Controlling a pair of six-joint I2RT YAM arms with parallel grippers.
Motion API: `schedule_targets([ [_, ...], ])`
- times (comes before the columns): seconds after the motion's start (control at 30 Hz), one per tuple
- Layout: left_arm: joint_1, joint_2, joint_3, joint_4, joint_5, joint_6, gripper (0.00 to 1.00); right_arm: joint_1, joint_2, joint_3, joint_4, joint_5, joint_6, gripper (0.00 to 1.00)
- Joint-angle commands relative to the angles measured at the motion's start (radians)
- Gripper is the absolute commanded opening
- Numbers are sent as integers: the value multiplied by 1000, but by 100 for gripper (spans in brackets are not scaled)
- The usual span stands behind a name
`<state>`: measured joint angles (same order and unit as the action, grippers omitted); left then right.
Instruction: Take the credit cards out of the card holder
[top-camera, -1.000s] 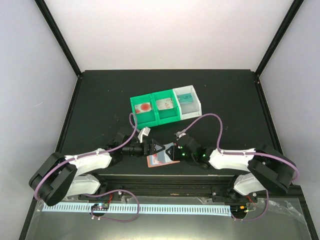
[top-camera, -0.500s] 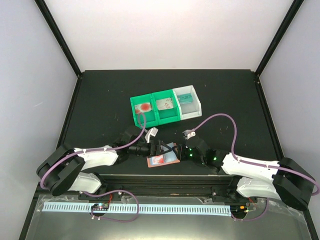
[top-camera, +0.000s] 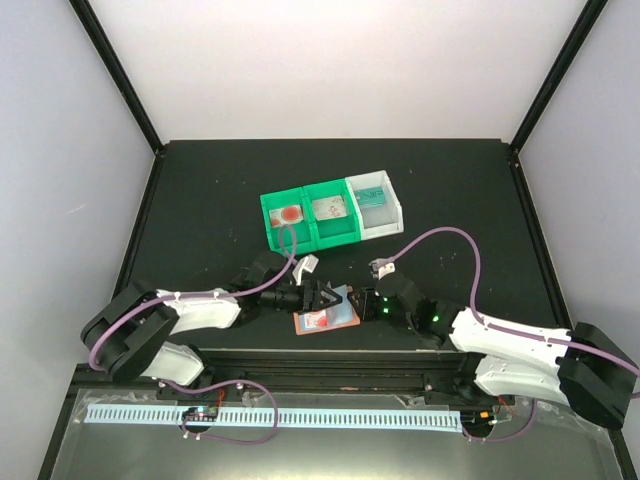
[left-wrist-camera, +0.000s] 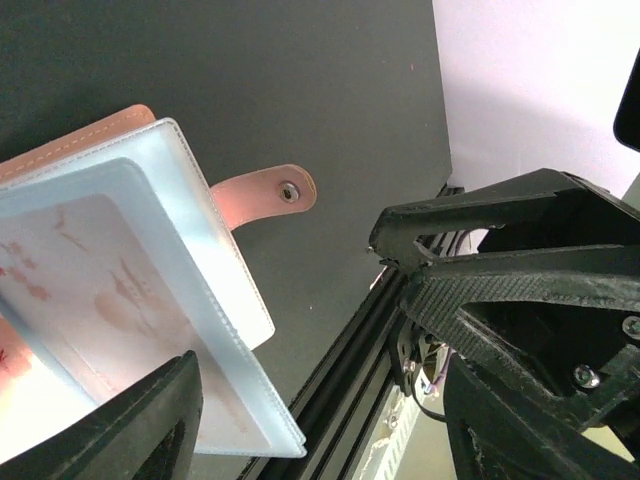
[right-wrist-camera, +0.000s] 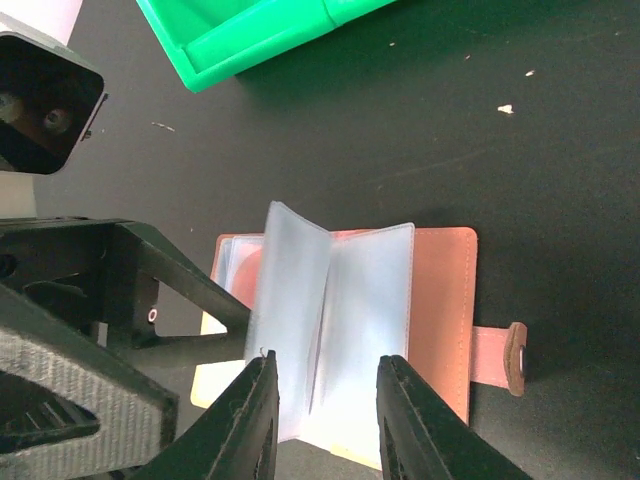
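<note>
L gripper (top-camera: 318, 297) had moved in on the holder (top-camera: 326, 318) and begun narrowing. Its jaws were still spread around a sleeve (left-wrist-camera: 232, 300) w/ a card (left-wrist-camera: 90, 300) inside. R gripper (right-wrist-camera: 320, 405) pinched the other sleeves, pinning the holder at the table's (top-camera: 200, 200) near edge. Prob. the next card pull was starting.

Salmon-brown card holder (right-wrist-camera: 442, 300) with pale blue pockets (right-wrist-camera: 365, 310).

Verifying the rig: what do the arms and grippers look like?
Left arm and right arm: white shells, black joints, a looping purple cable on each. Left gripper and right gripper are black, angular, ribbed inside. Small green lights on the right arm.
</note>
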<state>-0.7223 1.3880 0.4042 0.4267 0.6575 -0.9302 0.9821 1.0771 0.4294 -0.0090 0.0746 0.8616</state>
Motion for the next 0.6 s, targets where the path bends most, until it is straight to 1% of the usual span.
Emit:
schedule_targets([
  [0.0,-7,29,48,60,37,14,65,5,-15,2,-11,31,-13,27],
  [0.17,-6,8,54,9,20,49,61,6,5,9,0,7,-26,27],
  [0.27,-3,-6,62,-71,-18,79,58,6,32,23,1,-6,-35,27],
  [0.37,5,-17,57,-143,-80,95,54,6,70,41,9,-21,-46,27],
  [0.47,23,-15,24,-134,-90,80,49,6,118,68,10,-36,-58,27],
  [0.57,41,-8,3,-108,-87,69,45,5,168,86,15,-43,-66,24],
])
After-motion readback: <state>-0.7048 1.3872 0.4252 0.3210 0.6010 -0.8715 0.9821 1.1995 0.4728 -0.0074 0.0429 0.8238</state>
